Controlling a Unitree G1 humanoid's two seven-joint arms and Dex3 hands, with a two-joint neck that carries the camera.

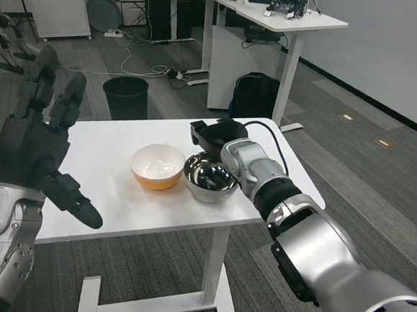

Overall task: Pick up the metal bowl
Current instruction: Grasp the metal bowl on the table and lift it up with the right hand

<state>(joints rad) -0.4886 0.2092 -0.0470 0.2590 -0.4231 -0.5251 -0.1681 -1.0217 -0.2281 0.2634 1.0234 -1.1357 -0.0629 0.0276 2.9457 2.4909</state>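
A shiny silver round metal bowl (210,178) sits beside an orange round bowl with a white inside (157,166) on the white rectangular table (107,155). Both many-fingered hands are black: left hand (39,150), right hand (216,135).

Two bowls side by side near the bench's (107,155) front edge.
Metal bowl (210,178) on the right, touching the other bowl (157,166); right robot hand (217,136) just behind it; left robot hand (40,139) raised over the left edge.
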